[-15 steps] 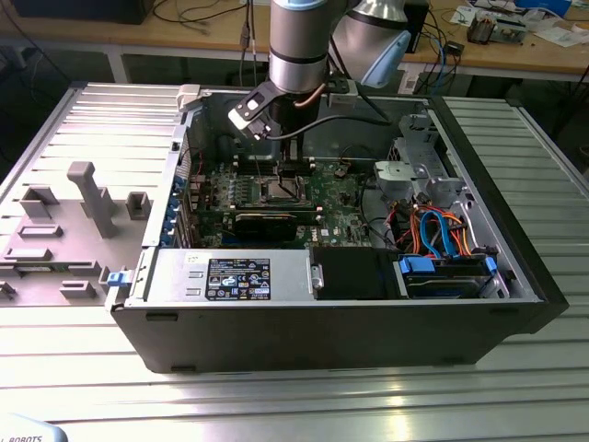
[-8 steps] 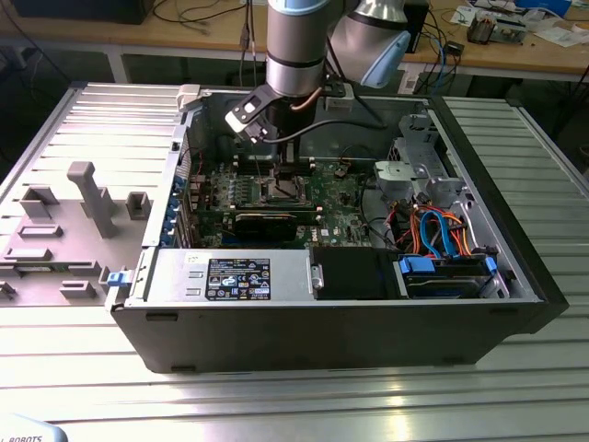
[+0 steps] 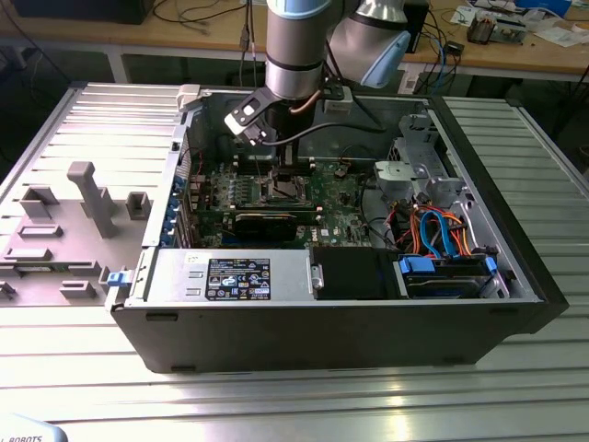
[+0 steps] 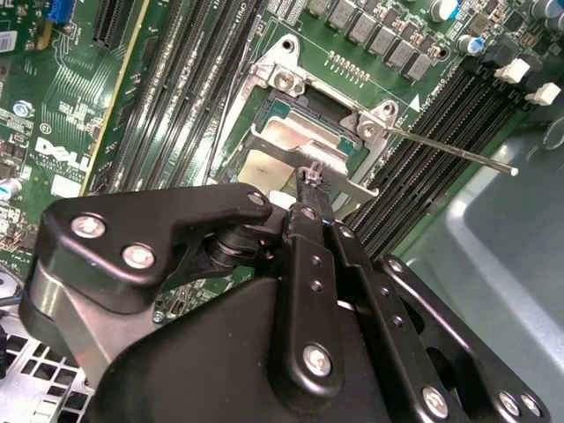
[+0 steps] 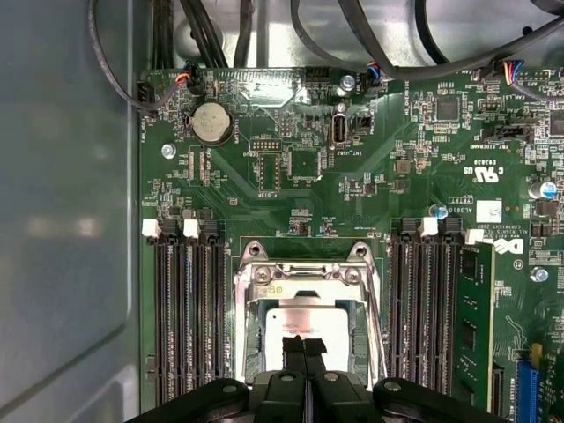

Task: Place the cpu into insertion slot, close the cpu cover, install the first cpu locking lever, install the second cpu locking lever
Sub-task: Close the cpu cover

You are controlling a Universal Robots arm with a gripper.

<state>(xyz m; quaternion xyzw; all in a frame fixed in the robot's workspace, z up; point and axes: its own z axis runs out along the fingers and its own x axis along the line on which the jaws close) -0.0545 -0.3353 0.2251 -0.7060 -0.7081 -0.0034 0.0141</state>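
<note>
While cpu (image 5: 304, 320) sits in insertion slot (image 3: 287, 191) | jaws closed together at cpu cover (image 4: 295, 141) edge | locking lever (image 4: 458, 152) juts from slot

Shiny silver cpu (image 5: 328, 324) sits in the insertion slot (image 5: 304, 256), windowed cpu cover (image 5: 308, 291) over it.

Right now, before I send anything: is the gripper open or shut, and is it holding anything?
Gripper: shut, fingertips together at the edge of the cpu cover; whether they pinch it cannot be told.
</note>
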